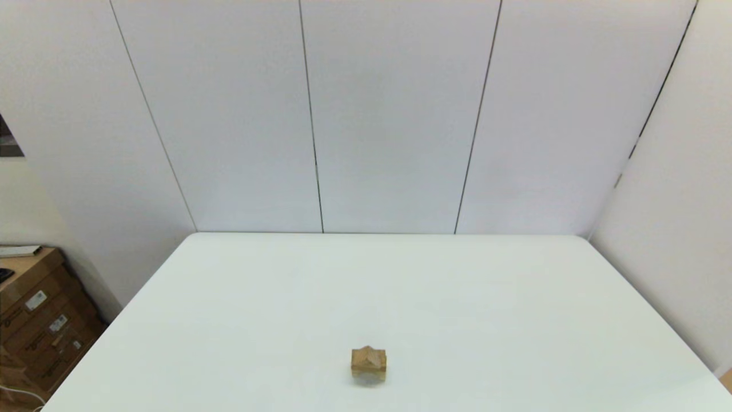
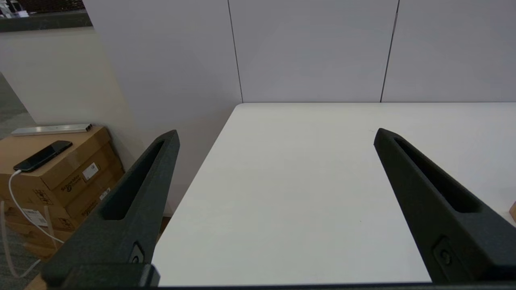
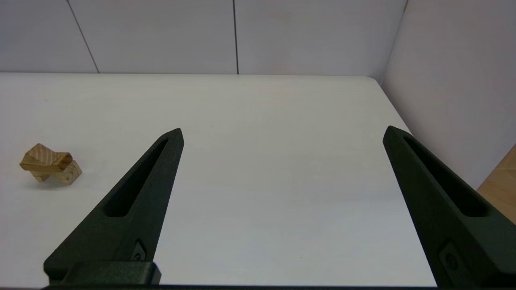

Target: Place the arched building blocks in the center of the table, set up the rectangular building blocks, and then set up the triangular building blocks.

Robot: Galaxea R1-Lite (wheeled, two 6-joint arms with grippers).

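A small pile of light-brown wooden blocks stands near the front middle of the white table (image 1: 457, 297). Its top is the peaked triangular block (image 1: 369, 357). A shadowed lower part, which looks like the arched block (image 1: 369, 375), sits under it. I cannot pick out the rectangular block in the pile. In the right wrist view the same pile shows a slanted top piece (image 3: 43, 158) on a lower piece (image 3: 69, 175). My right gripper (image 3: 283, 129) hovers open and empty, well apart from the pile. My left gripper (image 2: 276, 133) is open and empty over the table's left part.
Cardboard boxes (image 1: 34, 320) stand on the floor left of the table, with a phone (image 2: 42, 155) on a cable on top. White wall panels close the back and the right side. A sliver of wood (image 2: 512, 211) shows at the edge of the left wrist view.
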